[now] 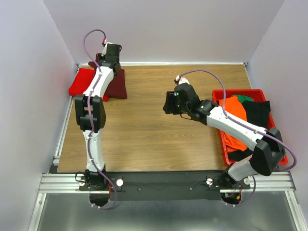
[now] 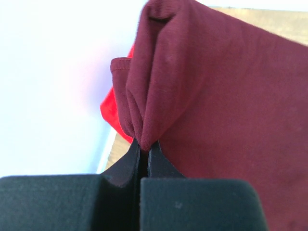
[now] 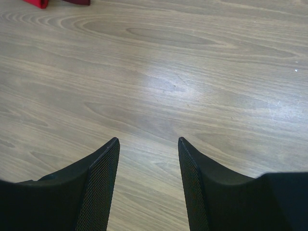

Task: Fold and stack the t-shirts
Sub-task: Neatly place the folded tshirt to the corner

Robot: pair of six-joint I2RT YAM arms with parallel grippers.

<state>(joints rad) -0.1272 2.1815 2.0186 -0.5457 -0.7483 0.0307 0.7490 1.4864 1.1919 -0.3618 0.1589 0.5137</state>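
Note:
The folded dark maroon t-shirt (image 1: 117,86) lies at the far left of the table, partly on the bright red t-shirt (image 1: 79,83). My left gripper (image 1: 109,60) is above them, shut on a bunched fold of the maroon shirt (image 2: 202,96), pinched between its fingertips (image 2: 145,146). A strip of the red shirt (image 2: 113,113) shows behind the fold. My right gripper (image 1: 168,103) is open and empty over the bare table middle; its fingers (image 3: 103,159) frame only wood. Corners of the red shirt (image 3: 37,3) and maroon shirt (image 3: 77,2) show far off.
A red bin (image 1: 281,144) at the right edge holds orange (image 1: 234,110), black (image 1: 257,113) and green (image 1: 246,98) clothes. Pale walls close the table on the left, back and right. The wooden table (image 1: 144,139) stretches between the arms.

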